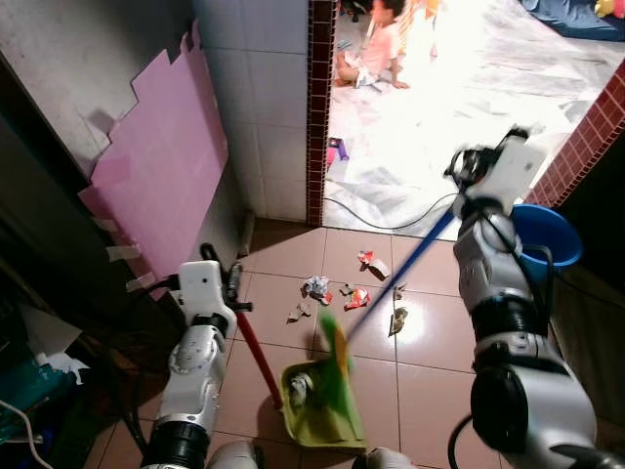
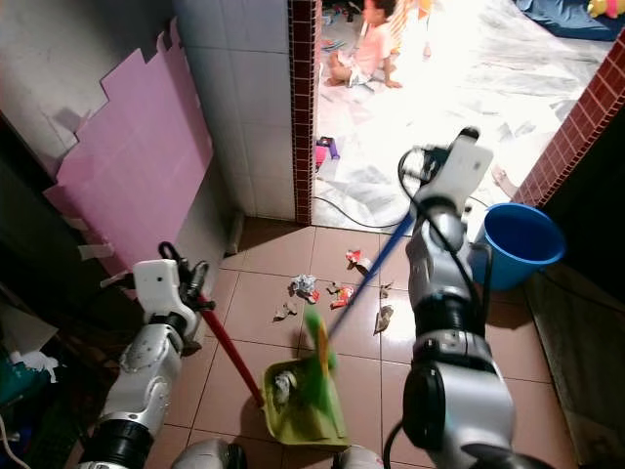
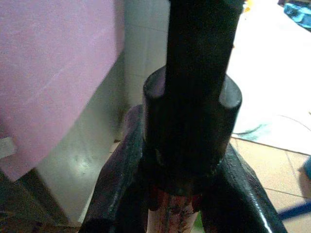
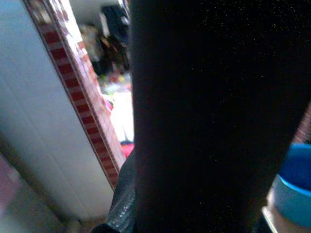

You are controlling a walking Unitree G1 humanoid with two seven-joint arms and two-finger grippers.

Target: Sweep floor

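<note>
A green dustpan rests on the tiled floor at my feet with some litter in it. Its red handle rises to my left gripper, which is shut on the handle's black grip. My right gripper, held high on the right, is shut on the blue broom handle. The broom's green and yellow head is blurred at the dustpan's mouth. Scraps of paper and wrappers lie scattered on the tiles just beyond the pan, some red ones among them.
A blue bucket stands at the right by a brick wall. A pink sheet leans on the left wall. A brick door post and a cable mark the doorway; a person sits on the bright floor beyond.
</note>
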